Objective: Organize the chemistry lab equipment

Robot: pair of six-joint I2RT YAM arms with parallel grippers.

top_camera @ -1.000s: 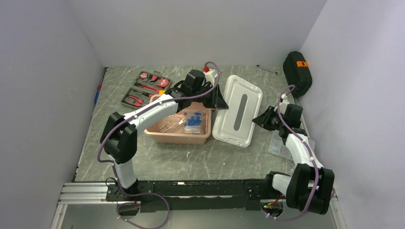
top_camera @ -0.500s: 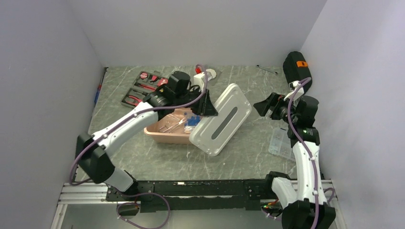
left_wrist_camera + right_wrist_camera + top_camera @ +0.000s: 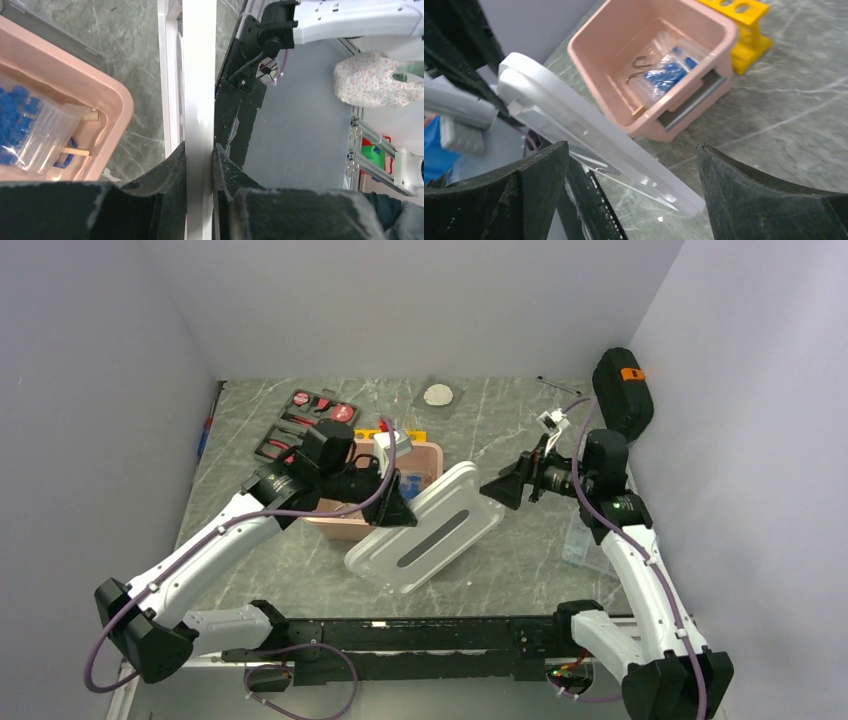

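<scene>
Top view: left gripper (image 3: 396,508) is clamped on the long edge of a white lid (image 3: 430,538). The lid sits tilted, just right of and nearer than the pink bin (image 3: 335,527). Can't tell if its low end touches the table (image 3: 500,570) or not.

Left wrist cam backs that up. Both fingers are pinched flat against the lid's thin edge, one on each side.

Right gripper (image 3: 492,490) is wide open with nothing in it. It hangs just off the lid's far corner and points at the bin, and its own cam shows the lid and bin between the spread fingers.

The lab stuff:
- bag of tubes (image 3: 664,74) lies inside the bin, blue caps bunched in the middle
- clamps (image 3: 76,149) are in the bin too, tan sticks poking out from under the bag. Some bent wire lies beside the bag, can't make out what it belongs to
- rack (image 3: 744,35) stands on the table, close behind the bin's far side

Off to the sides:
- tool kit (image 3: 312,412) lies open at back left
- black case (image 3: 622,390) stands at back right
- parts box (image 3: 583,540) is by the right arm
</scene>
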